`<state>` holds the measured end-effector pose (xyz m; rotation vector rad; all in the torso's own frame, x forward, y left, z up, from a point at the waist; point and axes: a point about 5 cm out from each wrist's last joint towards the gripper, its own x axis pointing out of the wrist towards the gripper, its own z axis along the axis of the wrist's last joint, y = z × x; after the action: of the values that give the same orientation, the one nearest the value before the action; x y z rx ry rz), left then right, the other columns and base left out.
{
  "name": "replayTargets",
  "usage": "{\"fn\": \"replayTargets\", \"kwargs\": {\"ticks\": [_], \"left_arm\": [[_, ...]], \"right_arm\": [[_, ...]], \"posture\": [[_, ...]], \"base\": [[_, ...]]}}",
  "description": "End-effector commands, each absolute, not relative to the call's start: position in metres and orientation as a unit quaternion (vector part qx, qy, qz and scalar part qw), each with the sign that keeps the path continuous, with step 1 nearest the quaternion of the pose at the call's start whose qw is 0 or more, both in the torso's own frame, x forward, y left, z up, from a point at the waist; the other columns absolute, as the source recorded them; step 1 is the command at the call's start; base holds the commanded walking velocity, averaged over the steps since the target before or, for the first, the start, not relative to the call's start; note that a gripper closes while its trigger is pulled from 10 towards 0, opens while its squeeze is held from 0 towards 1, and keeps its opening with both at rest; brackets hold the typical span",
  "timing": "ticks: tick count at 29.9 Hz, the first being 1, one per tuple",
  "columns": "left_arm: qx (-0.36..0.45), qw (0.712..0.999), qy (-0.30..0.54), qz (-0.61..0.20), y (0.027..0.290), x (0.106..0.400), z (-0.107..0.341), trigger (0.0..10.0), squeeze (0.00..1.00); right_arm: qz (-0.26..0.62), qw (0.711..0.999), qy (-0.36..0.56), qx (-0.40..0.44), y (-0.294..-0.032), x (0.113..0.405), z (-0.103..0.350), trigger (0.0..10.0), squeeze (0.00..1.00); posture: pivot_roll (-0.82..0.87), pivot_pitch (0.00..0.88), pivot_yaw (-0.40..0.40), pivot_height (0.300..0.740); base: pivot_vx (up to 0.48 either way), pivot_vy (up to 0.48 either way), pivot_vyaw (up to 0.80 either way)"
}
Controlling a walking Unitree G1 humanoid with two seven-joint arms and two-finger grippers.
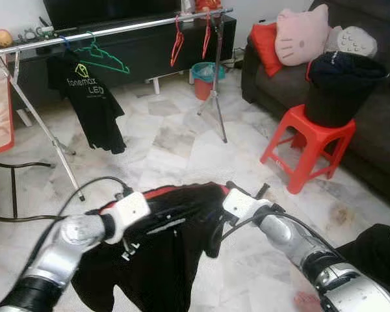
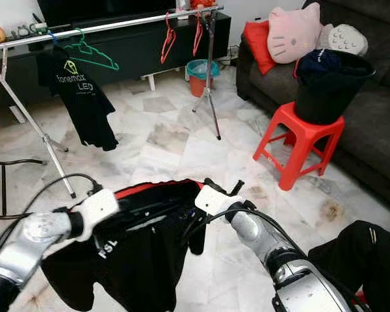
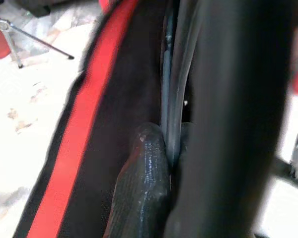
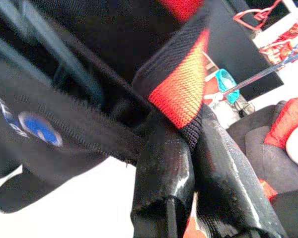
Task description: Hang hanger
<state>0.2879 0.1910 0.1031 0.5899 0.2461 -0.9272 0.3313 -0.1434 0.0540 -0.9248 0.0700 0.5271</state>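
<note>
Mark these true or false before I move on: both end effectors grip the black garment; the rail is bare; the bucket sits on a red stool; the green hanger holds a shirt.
1. Both the left end effector and right end effector grip the black garment. True.
2. The rail is bare. False: hangers and a black T-shirt hang there.
3. The black bucket sits on a red stool. True.
4. The green hanger holds a shirt. False: it hangs empty beside the T-shirt.
</note>
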Motion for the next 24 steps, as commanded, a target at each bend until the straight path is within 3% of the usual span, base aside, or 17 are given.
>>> {"fn": "replayTargets", "kwargs": {"ticks": [1,5,11,20,21,24], "left_arm": [[0.259,0.855,0.123,-0.433,0.211,0.285,0.107,10.0,0.0],[0.237,0.847,0.123,-0.461,0.223,0.276,0.116,10.0,0.0],[0.299,0.785,0.183,-0.51,0.233,0.258,0.103,10.0,0.0],[0.222,0.824,0.112,-0.509,0.225,0.265,0.12,10.0,0.0],[0.172,0.841,0.08,-0.507,0.222,0.268,0.131,10.0,0.0],[0.147,0.848,0.064,-0.505,0.221,0.27,0.138,10.0,0.0]], "right_arm": [[0.236,0.857,0.047,-0.456,-0.153,0.333,0.054,10.0,0.0],[0.229,0.858,0.053,-0.456,-0.156,0.333,0.053,10.0,0.0],[0.221,0.858,0.057,-0.461,-0.158,0.335,0.055,10.0,0.0],[0.219,0.854,0.06,-0.469,-0.16,0.335,0.055,10.0,0.0],[0.22,0.853,0.063,-0.47,-0.161,0.334,0.053,10.0,0.0],[0.221,0.852,0.064,-0.47,-0.161,0.333,0.052,10.0,0.0]], "posture": [[-0.06,0.009,-0.005,0.74],[-0.05,0.016,-0.005,0.74],[-0.05,0.023,-0.008,0.74],[-0.05,0.023,-0.013,0.74],[-0.05,0.024,-0.013,0.74],[-0.05,0.025,-0.015,0.74]], "base": [[0.0,0.0,0.0],[0.0,0.0,0.0],[0.0,0.0,0.0],[0.0,0.0,0.0],[0.0,0.0,0.0],[0.0,0.0,0.0]]}}
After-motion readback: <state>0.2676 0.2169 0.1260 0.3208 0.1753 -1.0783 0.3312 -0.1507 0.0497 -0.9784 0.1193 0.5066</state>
